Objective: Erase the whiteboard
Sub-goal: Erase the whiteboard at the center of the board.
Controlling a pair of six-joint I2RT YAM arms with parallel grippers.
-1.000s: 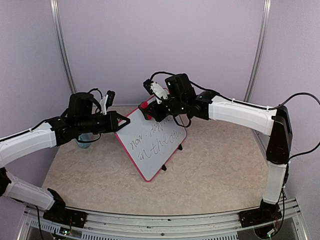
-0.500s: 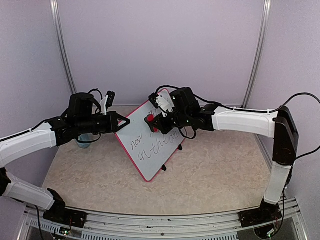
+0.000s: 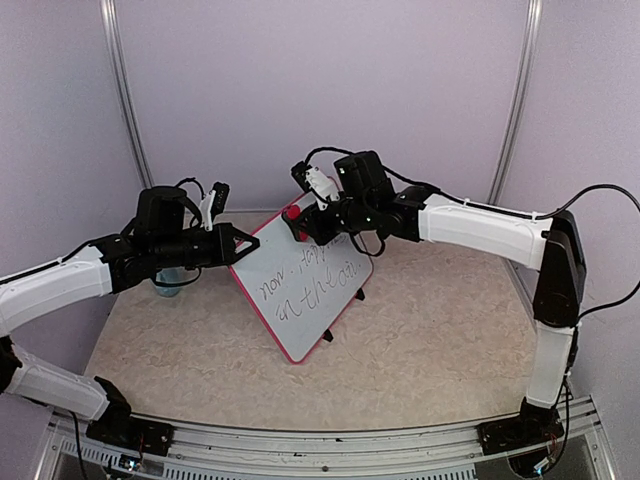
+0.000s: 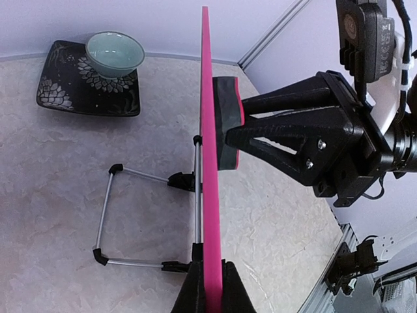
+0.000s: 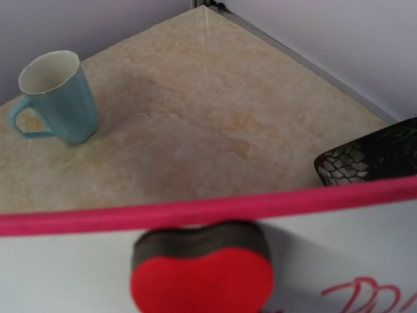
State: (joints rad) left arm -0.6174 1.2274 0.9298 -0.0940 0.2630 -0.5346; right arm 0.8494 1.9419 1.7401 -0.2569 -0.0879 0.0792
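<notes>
1. With the right claw (image 4: 238,122), holds tight the red heart-shaped eraser (image 5: 202,277), dark soft layer pressed on the whiteboard's (image 3: 300,300) upper corner for wiping.
2. Pinches the pink frame edge in the left claw (image 4: 210,287), likely to steady it.
3. Stands tilted on wire feet (image 4: 104,208) on the table (image 3: 430,330); smooth white, handwriting unwiped.

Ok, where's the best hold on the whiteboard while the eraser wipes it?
On the whiteboard, pinch the pink side frame edge-on from its left, as the left gripper does: the board is thin, propped on a wire stand, and the eraser needs the face free.
</notes>
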